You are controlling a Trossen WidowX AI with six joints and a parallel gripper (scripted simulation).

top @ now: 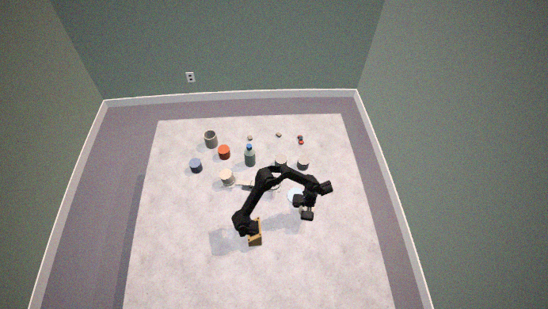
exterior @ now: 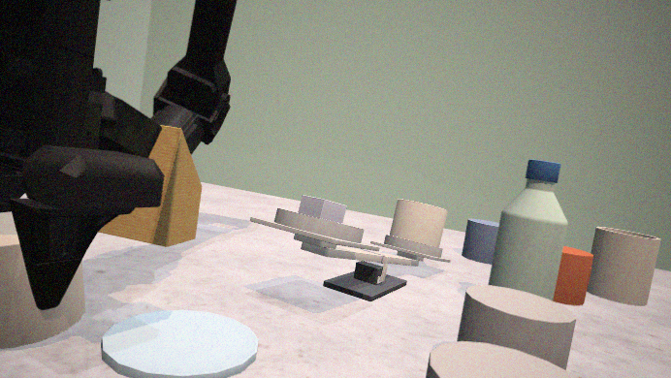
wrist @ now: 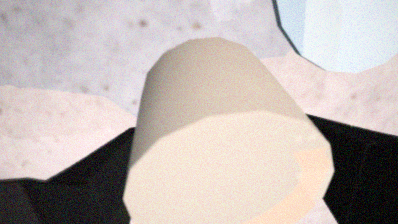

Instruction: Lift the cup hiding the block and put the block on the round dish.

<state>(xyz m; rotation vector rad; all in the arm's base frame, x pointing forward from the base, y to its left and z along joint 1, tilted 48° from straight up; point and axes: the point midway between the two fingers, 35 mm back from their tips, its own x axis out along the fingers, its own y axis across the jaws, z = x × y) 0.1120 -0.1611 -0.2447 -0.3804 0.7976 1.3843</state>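
Note:
My gripper (top: 302, 208) (wrist: 212, 127) is shut on a beige cup (exterior: 12, 296) (wrist: 220, 85). The cup is upright beside the dish, its bottom at or very near the table; contact is unclear. The pale blue round dish (top: 292, 194) (exterior: 179, 344) (wrist: 350, 30) bears nothing. A lilac-grey block (exterior: 322, 208) sits uncovered on the raised pan of the balance (exterior: 339, 286). The other beige cup (top: 226, 177) (exterior: 419, 223) stands on the lower pan. In the top view the arm hides part of the balance. In the exterior view only one finger shows.
A green bottle (top: 249, 157) (exterior: 528, 242), an orange cylinder (top: 224, 152), a blue one (top: 195, 165) and a grey open cup (top: 211, 139) stand beyond the balance. Two grey-beige cylinders (top: 302, 163) (exterior: 519, 325) stand beyond the dish. A wooden wedge (top: 254, 238) is by the arm's base.

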